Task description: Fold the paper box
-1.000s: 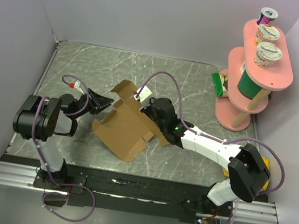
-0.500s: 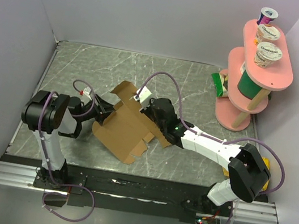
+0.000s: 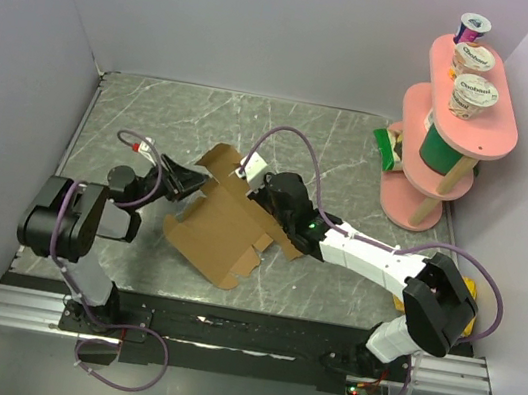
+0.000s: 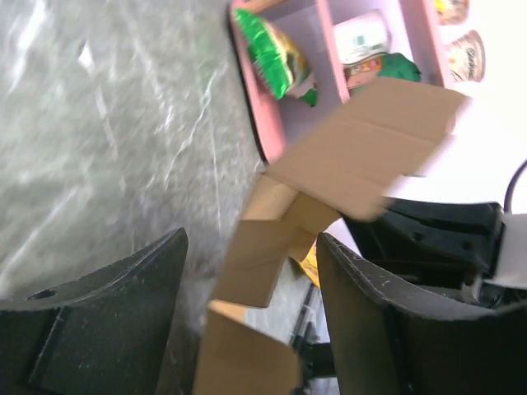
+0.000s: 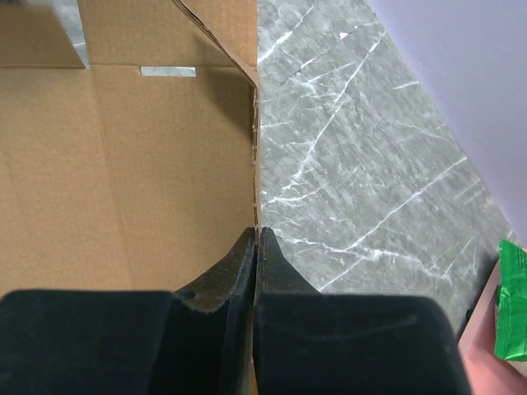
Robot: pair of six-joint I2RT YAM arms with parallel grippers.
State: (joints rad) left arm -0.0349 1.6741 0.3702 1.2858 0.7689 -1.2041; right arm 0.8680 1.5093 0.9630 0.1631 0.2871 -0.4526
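1. Right hand (image 5: 255, 240) stays clenched on an edge of the paper box (image 3: 223, 229), centre of the top view
2. Left hand (image 3: 186, 180), fingers spread, has swung up toward the box's upper-left flap
3. Probably lining up that fold; the box is held half-formed above the surface (image 3: 145, 122)

1. The paper box (image 3: 224, 221) is held half-open above the middle of the grey marbled table (image 3: 155, 119), with one flap pointing to 11 o'clock.
2. The left gripper (image 3: 189, 181) is at the box's 10 o'clock edge.
3. The right gripper (image 3: 262, 195) is at its 1 o'clock rim; its jaws are shut on it.
4. A pink stand (image 3: 412, 210) carrying yogurt cups (image 3: 474, 96) stands at 2 o'clock, well apart from the box.
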